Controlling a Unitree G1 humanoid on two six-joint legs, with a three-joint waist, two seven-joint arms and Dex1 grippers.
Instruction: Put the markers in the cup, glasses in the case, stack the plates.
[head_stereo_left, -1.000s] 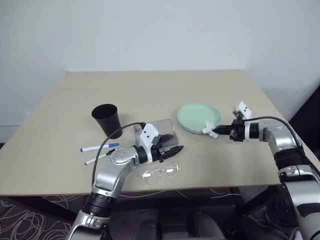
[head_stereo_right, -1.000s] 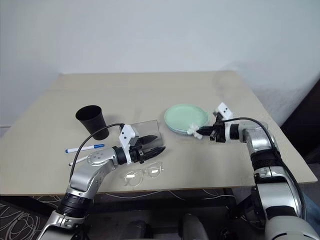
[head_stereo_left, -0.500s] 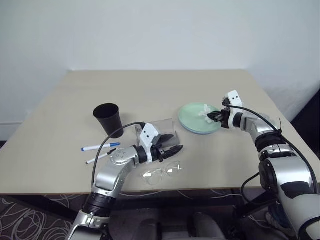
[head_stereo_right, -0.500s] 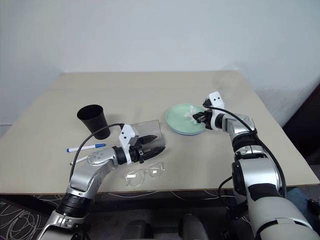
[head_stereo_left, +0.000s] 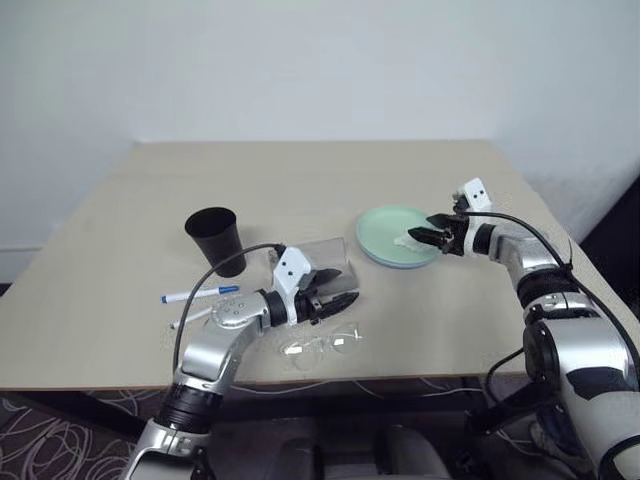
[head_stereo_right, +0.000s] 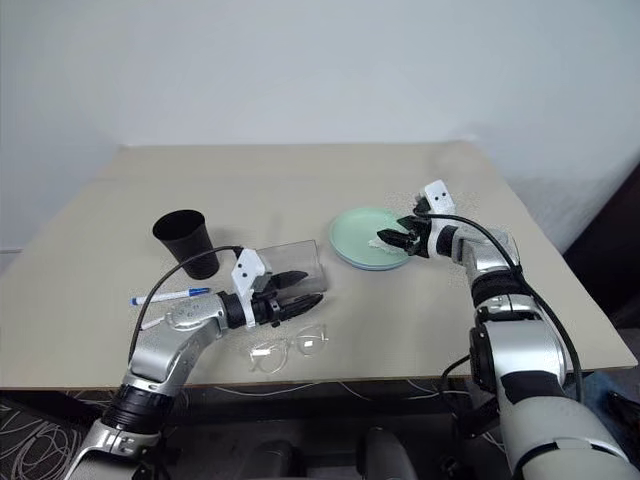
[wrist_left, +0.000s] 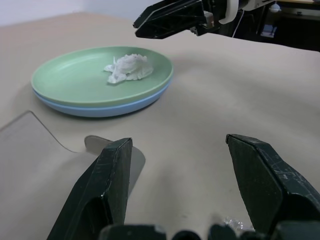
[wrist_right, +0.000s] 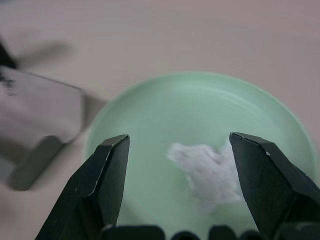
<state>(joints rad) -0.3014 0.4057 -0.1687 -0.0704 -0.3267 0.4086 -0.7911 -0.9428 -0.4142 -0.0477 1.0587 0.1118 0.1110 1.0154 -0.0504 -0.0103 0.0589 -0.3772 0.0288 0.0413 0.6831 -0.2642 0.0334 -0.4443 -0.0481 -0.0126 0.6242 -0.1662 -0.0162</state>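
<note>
Black jaws on your right gripper (wrist_right: 172, 197) are spread wide with nothing between them, hanging just over the mint-green plate (head_stereo_left: 385, 225), which already sits stacked on the light blue plate (wrist_left: 95, 107). A crumpled white tissue wad (wrist_right: 207, 172) lies loose on the green plate right below those jaws, so I'd call the plates part done.

Your left gripper (head_stereo_left: 340, 302) is also parted and empty, hovering low over the desk (head_stereo_left: 300, 180). Using the case (head_stereo_left: 325, 258) as the landmark: the left jaws sit at its near edge, and the glasses (head_stereo_left: 322, 346) lie on the desk just nearer the robot than that, almost under the left gripper. Their long axis runs roughly side to side, parallel to the case's long edge. So the left arm is clearly the closer one for the glasses; the right is well off past the case by the plates.

The cup (head_stereo_left: 216, 238) stands upright on the case's left, and the markers (head_stereo_left: 200, 295) lie flat nearer the front edge, still outside it.
</note>
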